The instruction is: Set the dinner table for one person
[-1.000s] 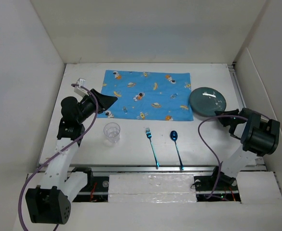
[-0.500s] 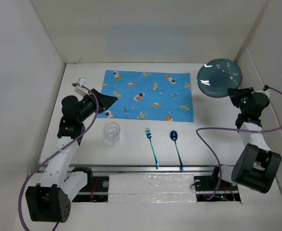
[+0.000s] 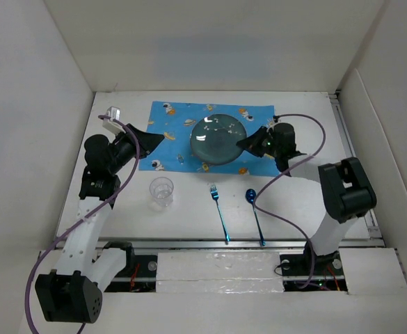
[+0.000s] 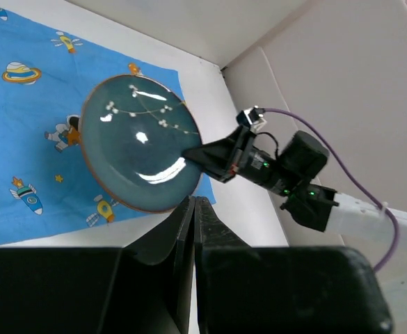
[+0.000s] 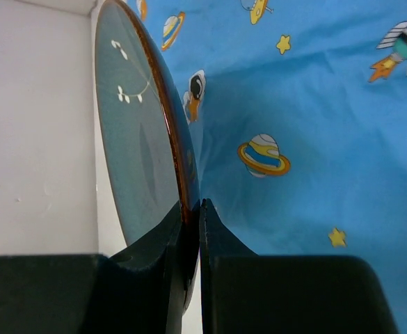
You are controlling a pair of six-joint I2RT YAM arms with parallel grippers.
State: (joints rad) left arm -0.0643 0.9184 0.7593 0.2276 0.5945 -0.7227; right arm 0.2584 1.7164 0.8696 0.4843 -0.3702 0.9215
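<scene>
Dinner table [image 3: 297, 205] is white, plate [image 3: 217, 138] teal (brown-rimmed), placemat [image 3: 177, 144] astronaut-printed blue.

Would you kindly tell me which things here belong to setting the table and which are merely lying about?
Job: dinner table, placemat, plate in the right gripper, glass, fork, spoon.
Not the job: purple cables, white walls.

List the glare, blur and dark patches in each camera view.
Top external: even light, sharp, only small white glints on the plate. Left wrist: bright glare streaks on its glaze; the left gripper is a dark, unlit mass at the bottom. Right wrist: the right gripper, close to the lens, is dark and soft-edged; the placemat print is crisp.
</scene>
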